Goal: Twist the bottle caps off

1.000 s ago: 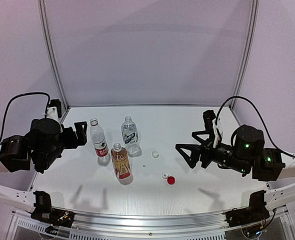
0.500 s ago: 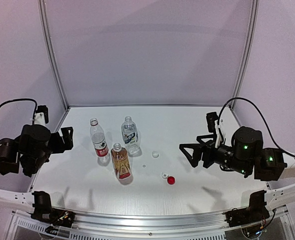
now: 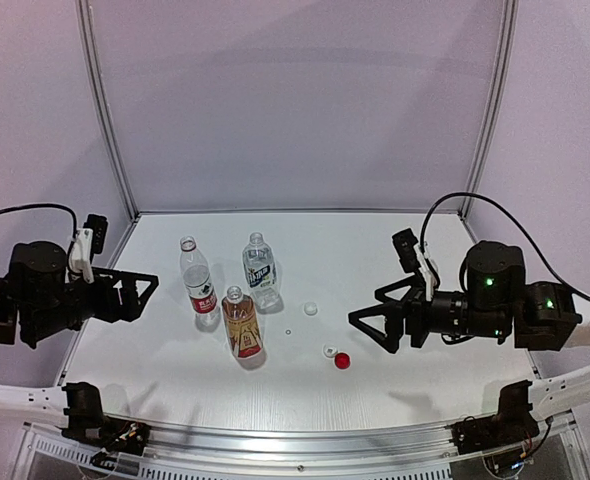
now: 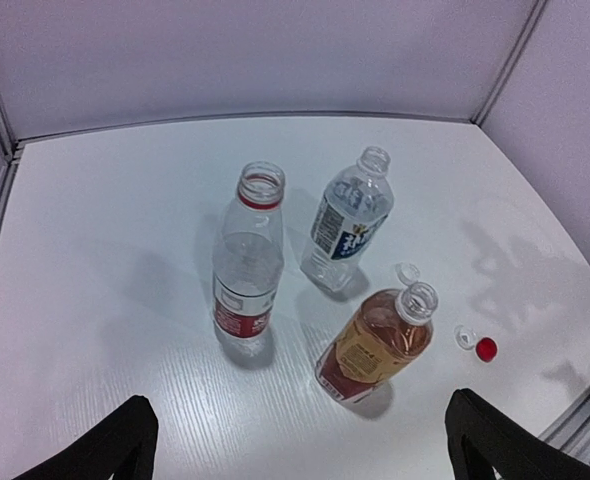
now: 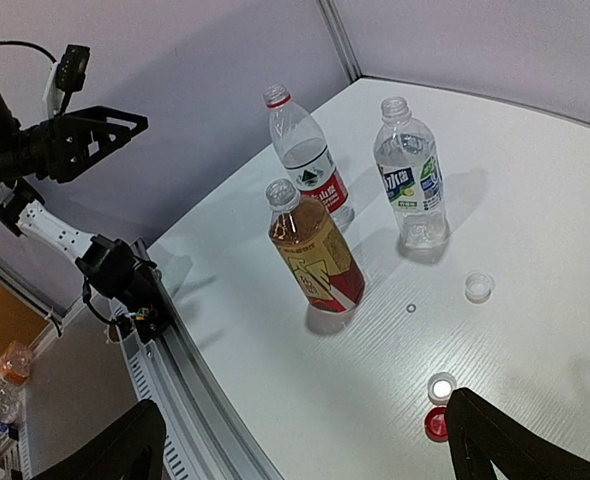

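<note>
Three bottles stand upright with bare necks: one with a red label [image 3: 197,285] [image 4: 247,265] [image 5: 305,160], one with a green-blue label [image 3: 261,270] [image 4: 347,220] [image 5: 411,180], and an amber one [image 3: 242,325] [image 4: 380,345] [image 5: 313,250]. Their caps lie loose on the table. The red cap [image 3: 343,361] [image 4: 486,349] [image 5: 436,425] lies beside a white cap [image 3: 329,350] [image 4: 464,337] [image 5: 441,386]. Another white cap [image 3: 311,308] [image 4: 407,272] [image 5: 479,287] lies farther back. My left gripper [image 3: 140,297] [image 4: 300,425] hangs open left of the bottles. My right gripper [image 3: 370,310] [image 5: 305,425] is open, right of the caps.
A tiny ring [image 3: 288,332] [image 5: 411,308] lies on the white table [image 3: 415,240] between the amber bottle and the caps. Metal posts [image 3: 105,110] and pale walls enclose the back. A slotted rail [image 3: 295,440] runs along the near edge.
The left arm has drawn back to the left, away from the red-label bottle, and its gripper has swung to point right. The right gripper has shifted slightly. Bottles and caps have not moved.
</note>
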